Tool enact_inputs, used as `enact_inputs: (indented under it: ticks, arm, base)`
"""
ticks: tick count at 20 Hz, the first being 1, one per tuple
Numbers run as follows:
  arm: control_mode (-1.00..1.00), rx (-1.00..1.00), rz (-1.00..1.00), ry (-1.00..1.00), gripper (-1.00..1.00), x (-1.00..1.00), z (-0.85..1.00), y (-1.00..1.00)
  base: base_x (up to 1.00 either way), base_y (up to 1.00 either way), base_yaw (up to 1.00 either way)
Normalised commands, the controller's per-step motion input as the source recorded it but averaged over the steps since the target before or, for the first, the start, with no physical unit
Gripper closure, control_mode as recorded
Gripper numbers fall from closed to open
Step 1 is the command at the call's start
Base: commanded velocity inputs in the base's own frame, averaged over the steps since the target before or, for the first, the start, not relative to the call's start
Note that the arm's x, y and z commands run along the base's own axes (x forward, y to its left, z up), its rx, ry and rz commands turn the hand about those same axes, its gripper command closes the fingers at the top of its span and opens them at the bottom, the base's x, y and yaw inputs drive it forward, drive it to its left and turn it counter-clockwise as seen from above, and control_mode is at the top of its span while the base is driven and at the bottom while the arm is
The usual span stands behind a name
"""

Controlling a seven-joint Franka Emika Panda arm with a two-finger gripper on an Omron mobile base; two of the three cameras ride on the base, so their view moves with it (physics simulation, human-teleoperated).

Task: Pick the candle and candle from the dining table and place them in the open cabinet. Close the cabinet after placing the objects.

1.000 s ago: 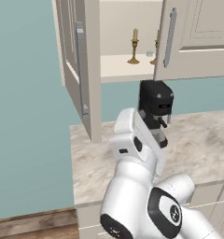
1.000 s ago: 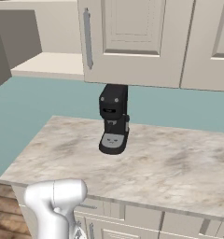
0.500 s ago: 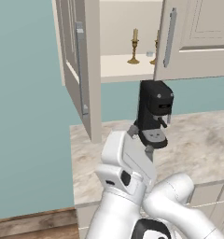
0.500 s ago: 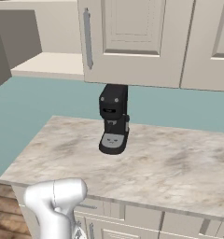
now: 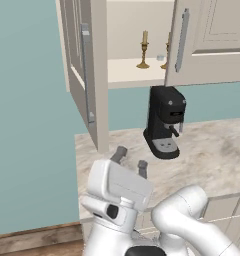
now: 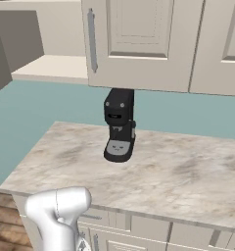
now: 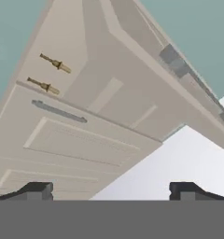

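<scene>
Both candles stand on the cabinet shelf, the second candle half hidden behind the right door. My arm has dropped from in front of the coffee machine to low over the near edge of the counter within the last second. My gripper, jaws spread wide and empty, tilts up toward the left door. Placing looks finished; by my reckoning, only closing the left door remains.
</scene>
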Motion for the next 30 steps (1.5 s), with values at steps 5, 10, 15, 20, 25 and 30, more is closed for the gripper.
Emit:
enact_inputs:
  ticks: [5, 10, 15, 20, 25, 30]
  arm:
    - [-1.0, -0.08, -0.01, 0.0, -1.0, 0.03, 0.0, 0.67]
    - [-1.0, -0.05, -0.04, 0.0, -1.0, 0.01, 0.0, 0.64]
    - [-1.0, 0.0, -0.07, 0.01, -1.0, 0.23, 0.0, 0.47]
    - [-1.0, 0.0, -0.08, 0.06, -1.0, 0.4, 0.0, 0.28]
    - [-1.0, 0.0, -0.09, 0.05, -1.0, 0.45, -0.09, 0.42]
    - [-1.0, 0.0, -0.08, 0.05, -1.0, 0.41, -0.07, 0.45]
  base:
    - [0.0, 0.0, 0.0]
    - [0.0, 0.0, 0.0]
    - [0.0, 0.0, 0.0]
    - [0.0, 0.0, 0.0]
    - [0.0, 0.0, 0.0]
    - [0.0, 0.0, 0.0]
